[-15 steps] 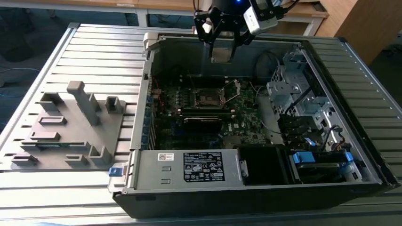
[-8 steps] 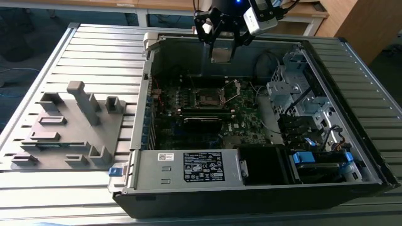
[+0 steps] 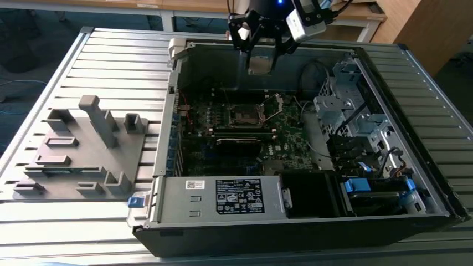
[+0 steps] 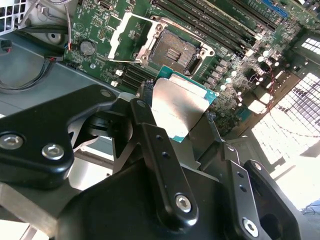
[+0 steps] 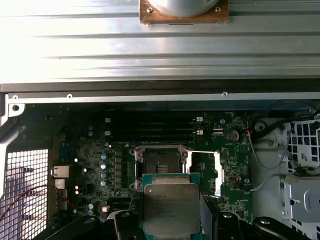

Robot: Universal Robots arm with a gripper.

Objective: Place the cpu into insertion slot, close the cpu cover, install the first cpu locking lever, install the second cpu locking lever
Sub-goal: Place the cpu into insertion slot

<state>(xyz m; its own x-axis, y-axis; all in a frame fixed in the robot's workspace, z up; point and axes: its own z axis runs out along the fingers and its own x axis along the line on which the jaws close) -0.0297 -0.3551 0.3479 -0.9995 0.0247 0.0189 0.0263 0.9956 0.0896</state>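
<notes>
Item: my gripper (image 3: pixel 261 55), fingers clamped on the two opposite edges of the cpu (image 3: pixel 258 66), which hangs metal lid outward and clear of everything beneath it; both wrist views show the same grip on the chip (image 5: pixel 170 207). Location: in the exterior view I am at 12 o'clock over the open computer case (image 3: pixel 221 233), above its back wall, and the insertion slot (image 3: pixel 242 114) lies at 6 o'clock from me, well apart. Item: insertion slot, bare, with its dark contact field exposed in the first wrist view (image 5: pixel 161 162) and nothing seated in it. Item: cpu cover (image 3: pixel 275 108), swung up off the slot and standing at 3 o'clock of it in the exterior view; its windowed frame is plain in the first wrist view (image 5: pixel 217 172). Item: motherboard (image 3: pixel 288 144), lying flat on the case floor. Item: grey fixture tray (image 3: pixel 81 149), at 9 o'clock of the case, not involved. Status, by my reckoning: chip picked up and carried over the case, nothing else completed. Outstanding: seating the chip, shutting the cover, and both locking levers, which I cannot make out clearly but judge to be unlatched because the cover is up.
</notes>
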